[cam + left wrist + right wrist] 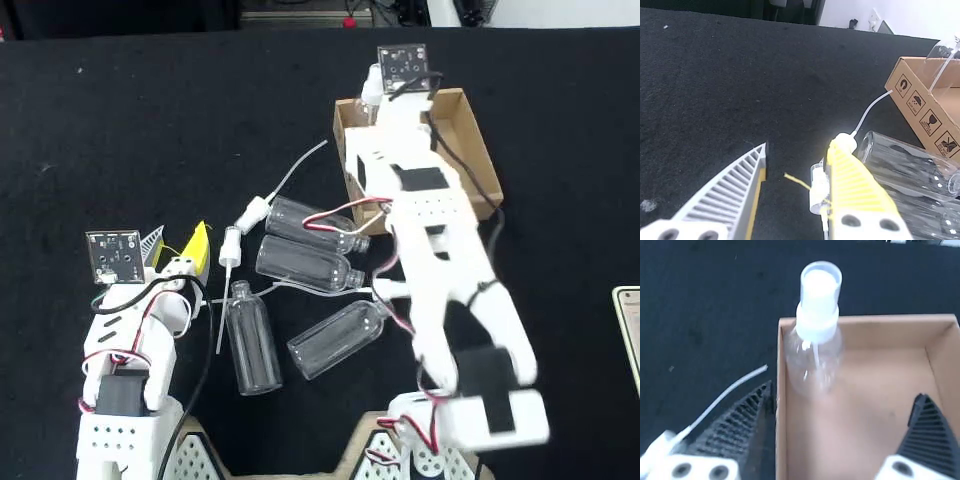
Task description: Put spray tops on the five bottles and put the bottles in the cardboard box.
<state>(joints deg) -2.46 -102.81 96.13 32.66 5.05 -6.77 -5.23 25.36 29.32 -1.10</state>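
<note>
Left, right jaws apart | capped bottle [816, 352] upright in cardboard box [867, 415]

right arm stretched far forward, right claw [845, 392] over the cardboard box [875, 335], jaws wide: one finger outside the box wall, the other above its inside. left arm folded back, left claw [175, 245] well apart from the box, jaws parted.
</note>
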